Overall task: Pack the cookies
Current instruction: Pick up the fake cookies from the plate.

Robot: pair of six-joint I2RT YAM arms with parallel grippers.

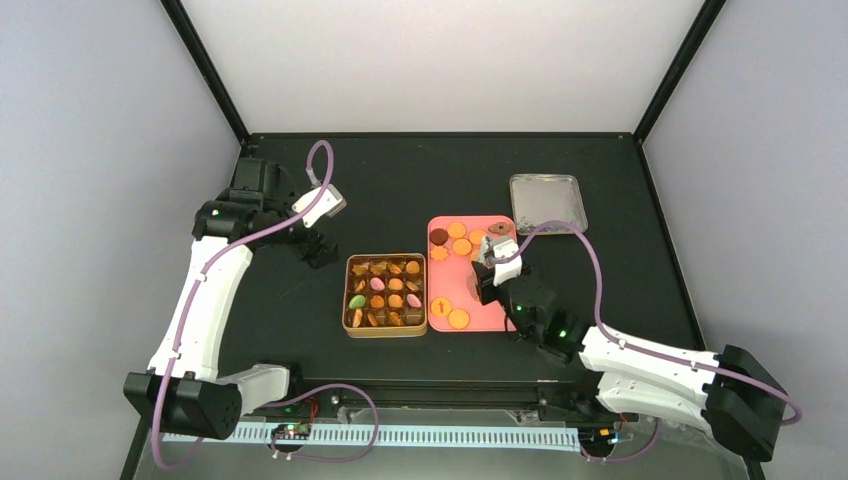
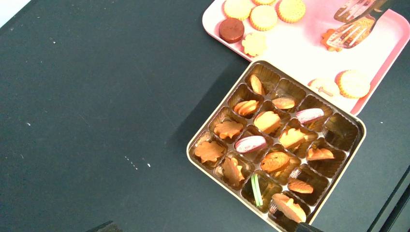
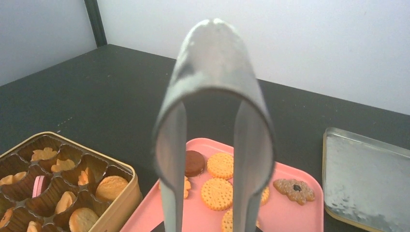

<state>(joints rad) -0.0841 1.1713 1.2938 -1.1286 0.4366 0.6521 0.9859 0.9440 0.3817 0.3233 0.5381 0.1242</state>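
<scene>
Cookies lie loose on a pink tray: round golden ones, a dark brown one and a brown flower-shaped one. More cookies fill the compartments of a gold tin left of the tray. My right gripper is shut on metal tongs. The tongs' blades stand slightly apart over the tray's middle, beside a flower-shaped cookie. My left gripper is open with nothing in it, above the table left of the tin.
A silver tin lid lies behind and to the right of the tray, its edge close to the tray's corner. Black table surface stretches left of the tin. Grey walls close in the table's back and sides.
</scene>
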